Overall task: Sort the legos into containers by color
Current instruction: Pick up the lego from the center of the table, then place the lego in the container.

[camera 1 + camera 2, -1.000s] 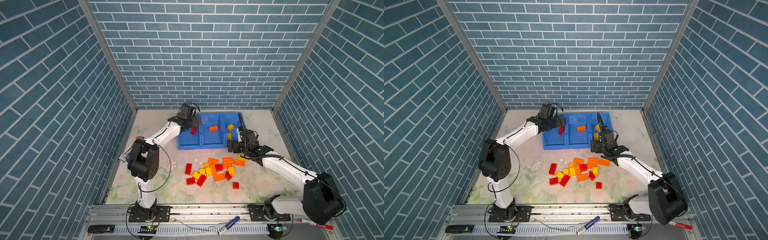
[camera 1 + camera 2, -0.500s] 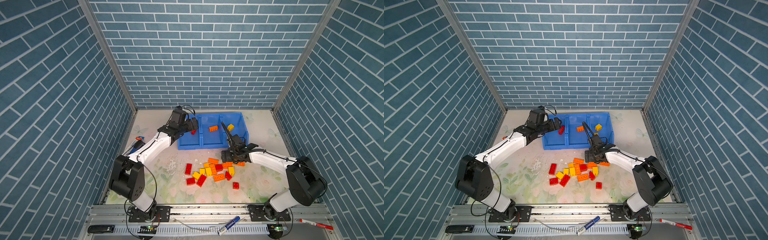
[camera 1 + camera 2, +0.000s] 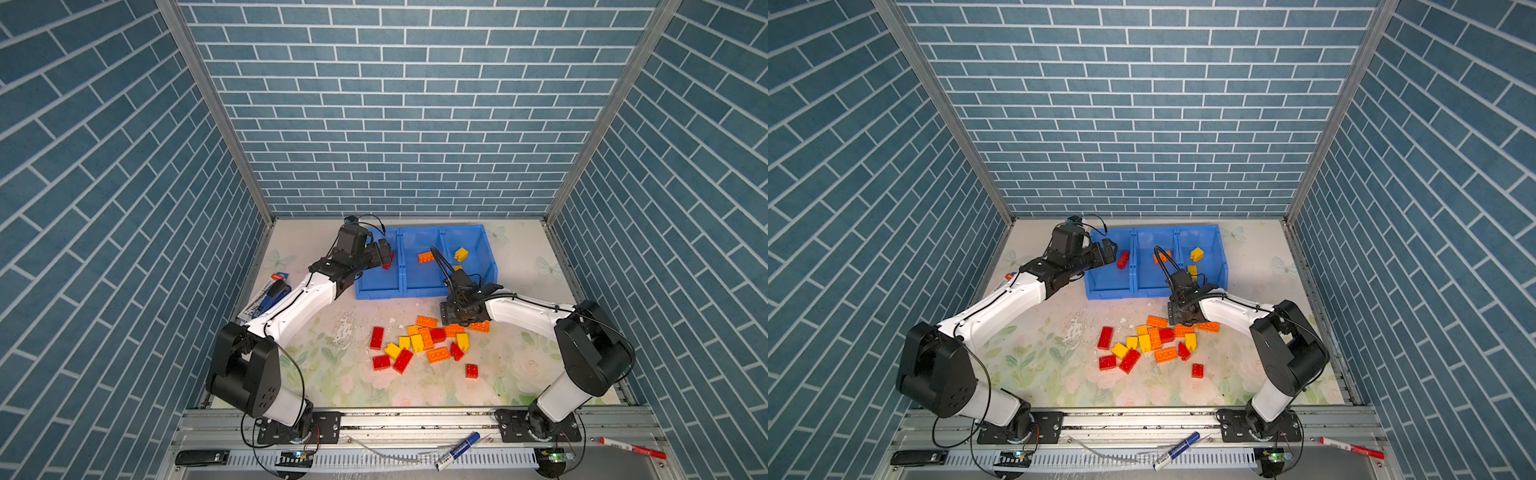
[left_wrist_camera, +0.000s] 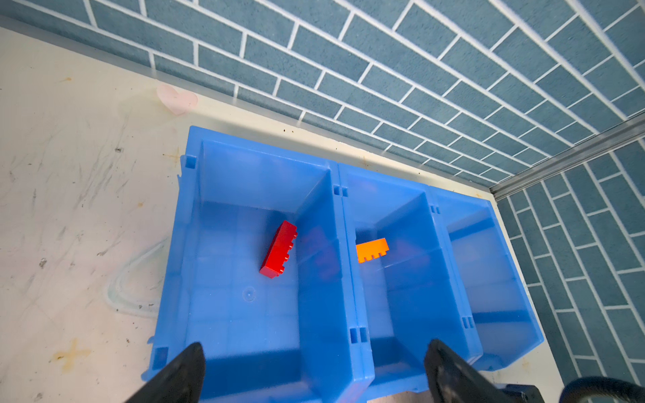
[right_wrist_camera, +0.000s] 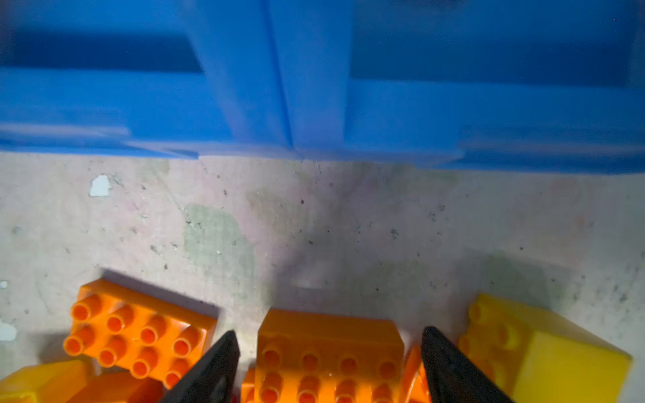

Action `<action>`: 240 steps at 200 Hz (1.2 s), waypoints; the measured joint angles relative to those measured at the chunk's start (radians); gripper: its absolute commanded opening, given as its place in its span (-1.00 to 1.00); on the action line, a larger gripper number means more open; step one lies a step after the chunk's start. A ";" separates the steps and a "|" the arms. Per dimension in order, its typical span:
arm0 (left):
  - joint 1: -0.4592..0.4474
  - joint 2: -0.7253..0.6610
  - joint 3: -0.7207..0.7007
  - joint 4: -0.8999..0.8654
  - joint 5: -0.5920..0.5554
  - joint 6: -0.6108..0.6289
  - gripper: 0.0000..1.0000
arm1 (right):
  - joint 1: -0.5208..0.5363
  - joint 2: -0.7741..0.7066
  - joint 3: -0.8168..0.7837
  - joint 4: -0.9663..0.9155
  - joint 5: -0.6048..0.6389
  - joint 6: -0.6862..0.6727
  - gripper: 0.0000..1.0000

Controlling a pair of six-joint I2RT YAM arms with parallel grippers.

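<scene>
The containers [image 3: 376,286] [image 3: 1108,286] [image 4: 314,314] [image 5: 314,104] are three joined blue bins at the back. A red brick [image 4: 279,249] [image 3: 1123,259] lies in the left bin. An orange one [image 4: 371,249] [image 3: 426,257] lies in the middle bin and a yellow one [image 3: 461,252] [image 3: 1197,253] in the right bin. The other legos [image 3: 419,343] [image 3: 1150,340] are piled on the table in front. My left gripper [image 4: 316,356] [image 3: 384,255] hangs open and empty over the left bin's front. My right gripper [image 5: 328,340] [image 3: 461,318] is down at the pile's back edge, open. Its fingers straddle an orange brick [image 5: 328,352] with small gaps either side.
An orange 2x4 brick [image 5: 136,338] and a yellow brick [image 5: 544,352] flank the right fingers. One red brick [image 3: 471,370] lies apart, nearer the front. A dark blue stapler [image 3: 272,293] lies by the left wall. A blue marker [image 3: 457,444] and a red marker [image 3: 631,448] lie on the front rail.
The right arm came down from the bins' front to the pile, and its jaws narrowed around the orange brick. The left gripper drew back from over the left bin; the red brick stays inside.
</scene>
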 measured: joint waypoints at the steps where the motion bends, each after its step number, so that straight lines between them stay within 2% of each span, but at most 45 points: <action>1: 0.000 0.000 0.000 0.000 0.000 0.000 0.99 | 0.001 0.001 0.000 0.000 0.001 0.000 0.63; 81: 0.000 0.013 0.009 0.005 0.007 -0.003 0.99 | 0.019 0.049 0.003 -0.004 0.021 0.003 0.43; 122: 0.000 0.013 -0.012 0.040 -0.002 -0.014 0.99 | 0.024 0.052 0.010 -0.005 0.036 -0.003 0.14; 158: 0.000 0.013 -0.018 0.043 -0.005 -0.025 0.99 | 0.027 0.022 0.010 0.012 0.031 -0.058 0.01; 203: 0.000 0.013 -0.018 0.043 -0.005 -0.026 0.99 | 0.034 -0.077 0.012 0.123 -0.059 -0.188 -0.02; 240: 0.000 0.013 -0.018 0.040 -0.013 -0.026 0.99 | 0.036 -0.072 0.047 0.219 -0.151 -0.258 -0.02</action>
